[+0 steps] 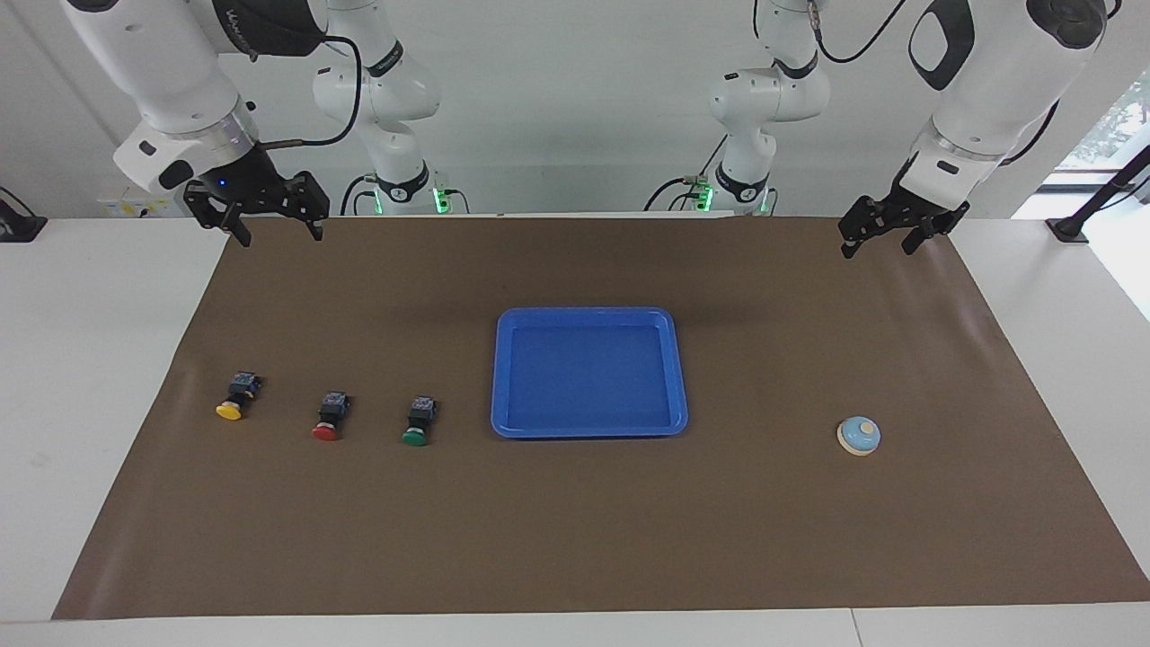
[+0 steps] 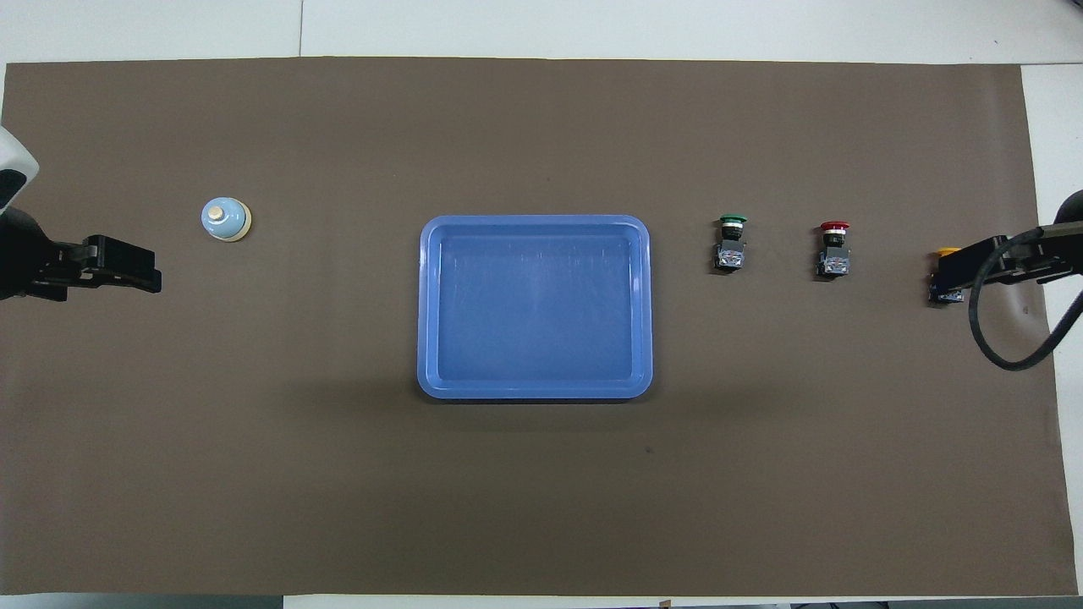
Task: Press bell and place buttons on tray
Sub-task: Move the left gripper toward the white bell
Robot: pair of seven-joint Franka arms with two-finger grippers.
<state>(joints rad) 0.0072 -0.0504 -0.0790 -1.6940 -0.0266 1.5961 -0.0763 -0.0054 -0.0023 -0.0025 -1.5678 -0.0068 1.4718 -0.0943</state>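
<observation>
The blue tray (image 1: 584,314) (image 2: 535,222) sits mid-mat with nothing in it. Toward the right arm's end, three buttons lie in a row on their sides: green (image 1: 418,422) (image 2: 731,244), red (image 1: 330,417) (image 2: 833,250) and yellow (image 1: 235,397) (image 2: 945,251). The light-blue bell (image 1: 859,436) (image 2: 226,219) stands toward the left arm's end. My right gripper (image 1: 279,237) (image 2: 948,271) hangs open and raised over the mat's end; in the overhead view it covers part of the yellow button. My left gripper (image 1: 879,248) (image 2: 144,275) hangs open, raised over the mat's other end, apart from the bell.
A brown mat (image 1: 575,539) covers most of the white table (image 1: 90,404). A black cable (image 2: 1007,338) loops down from the right arm over the mat's end. Both arm bases stand at the robots' edge of the table.
</observation>
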